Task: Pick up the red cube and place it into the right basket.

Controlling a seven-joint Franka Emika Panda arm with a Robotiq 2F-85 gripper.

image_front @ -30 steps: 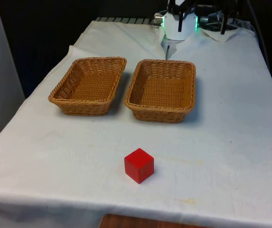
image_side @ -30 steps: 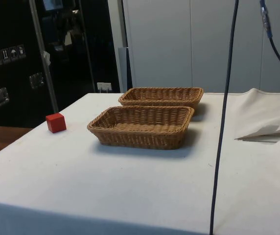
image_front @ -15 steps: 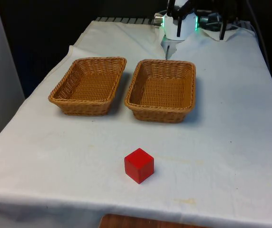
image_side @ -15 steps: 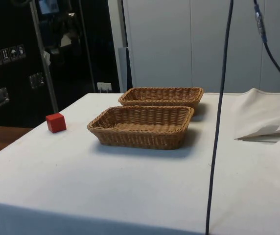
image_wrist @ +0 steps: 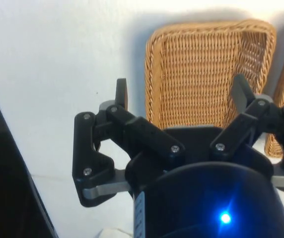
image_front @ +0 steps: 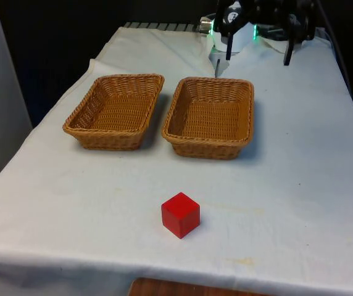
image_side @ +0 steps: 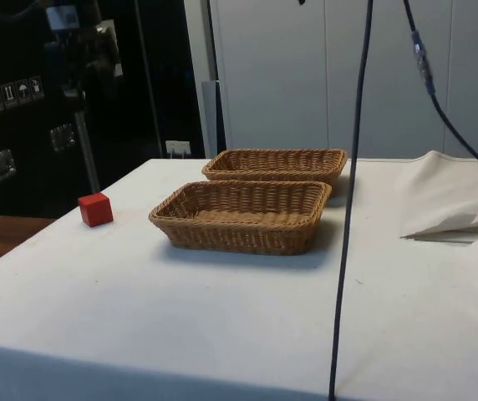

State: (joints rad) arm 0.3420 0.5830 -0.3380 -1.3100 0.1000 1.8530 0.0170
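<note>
I see the tool [image_wrist: 181, 99] open and empty, high behind the baskets. The red cube [image_front: 180, 214] sits on the tabletop [image_front: 300, 203], well in front of the right basket [image_front: 210, 116]. I should come down straight over the cube.

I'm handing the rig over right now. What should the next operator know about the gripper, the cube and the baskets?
Gripper: open, empty, high above the table's far end, over a basket.
Small red cube: on the white cloth near the front edge, untouched.
Two brown wicker baskets, both empty: one on the front view's left, one on its right.
Done: nothing yet.
Left: reach the cube, grasp it, carry it to the right basket, release.
</note>
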